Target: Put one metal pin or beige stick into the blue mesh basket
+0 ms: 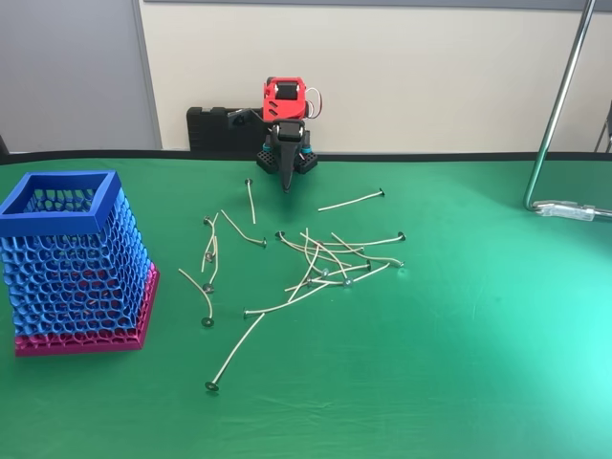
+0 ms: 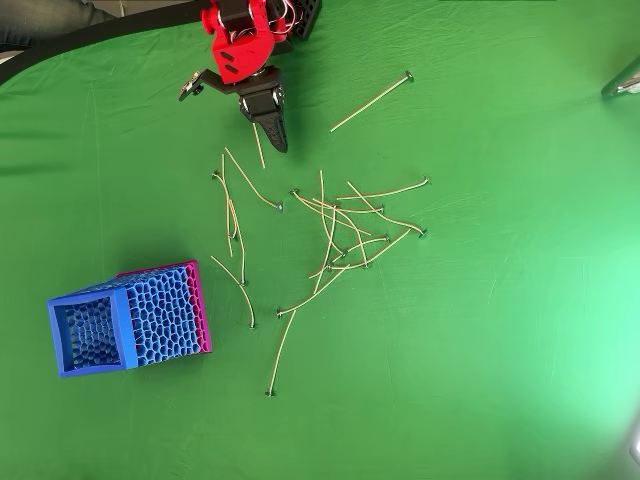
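The blue mesh basket with its magenta base stands upright at the left of the green table, its wall seen from above. Several pale beige sticks with dark heads lie scattered in a loose pile at mid-table. One stick lies just left of my gripper's tip, another to its right. My red and black gripper hangs at the back of the table, pointing down, shut with nothing in it, its tip just above the cloth.
A metal stand pole with a clamp foot rises at the right back of the table. A black box sits behind the arm by the wall. Bare green cloth spreads across the front and right.
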